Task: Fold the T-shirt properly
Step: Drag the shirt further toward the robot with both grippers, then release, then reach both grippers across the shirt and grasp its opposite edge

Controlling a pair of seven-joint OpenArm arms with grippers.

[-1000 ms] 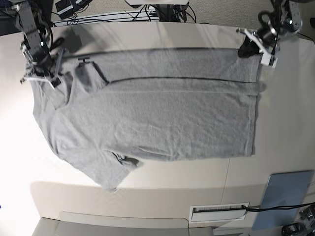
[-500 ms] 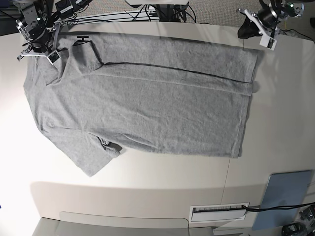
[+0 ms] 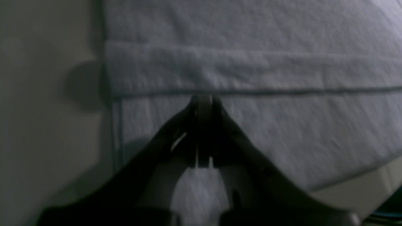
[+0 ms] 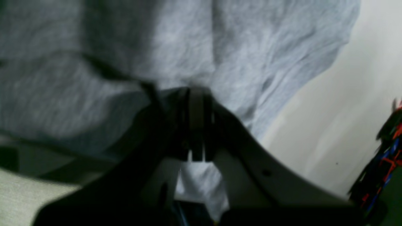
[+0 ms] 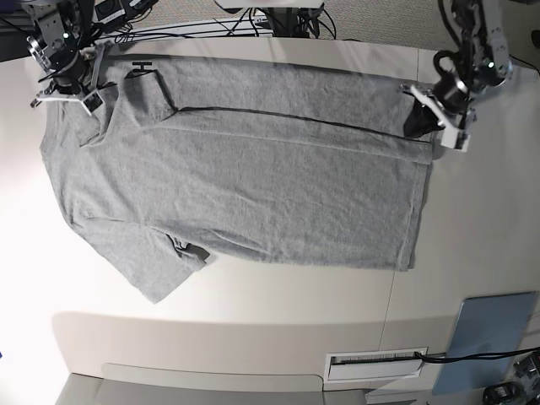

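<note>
The T-shirt lay spread on the bench, its far edge doubled over. Both the left gripper and right gripper were shut but empty above the shirt's ends. Next probably called for opening them to take hold of the shirt.

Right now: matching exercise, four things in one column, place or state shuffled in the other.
1 T-shirt
2 left gripper
3 right gripper
4 blue-grey pad

a base view's near right corner of the table
b shut above the hem corner
c spread flat, sleeve folded in
d shut above the shoulder end

Pairs: 1-c, 2-b, 3-d, 4-a
</note>
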